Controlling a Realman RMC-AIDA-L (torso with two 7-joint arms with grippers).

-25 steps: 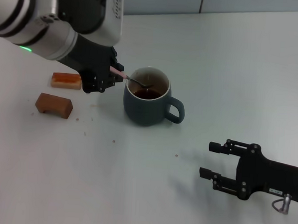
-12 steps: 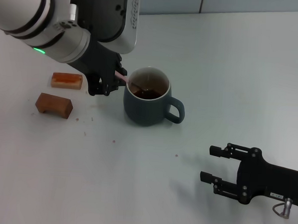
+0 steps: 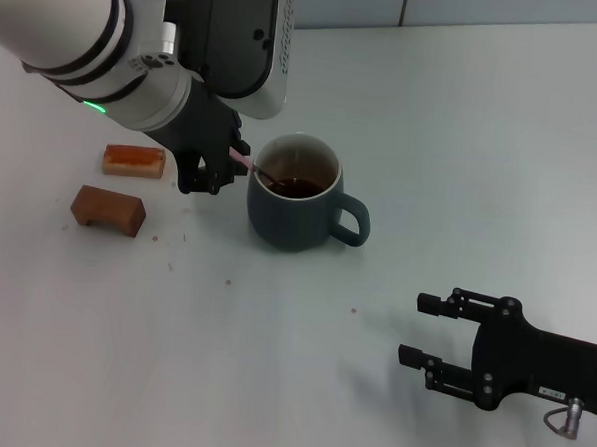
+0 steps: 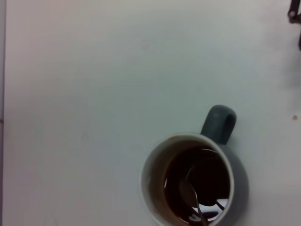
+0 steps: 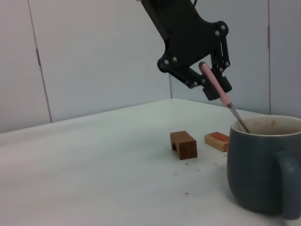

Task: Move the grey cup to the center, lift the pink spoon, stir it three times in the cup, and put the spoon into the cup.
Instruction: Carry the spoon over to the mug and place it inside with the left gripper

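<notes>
Grey cup (image 3: 295,203) upright mid-desk, handle toward the right, dark liquid inside. Pink spoon (image 5: 217,87) slants over its rim, bowl dipped.

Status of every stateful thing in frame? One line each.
grey cup: upright on the table, holds dark liquid, handle toward the right gripper.
pink spoon: tilted, bowl dipped in the cup, handle gripped.
left gripper: shut on the spoon handle, beside the cup rim.
right gripper: open, empty, apart from the cup.
two brown blocks: lying on the table, untouched.
</notes>
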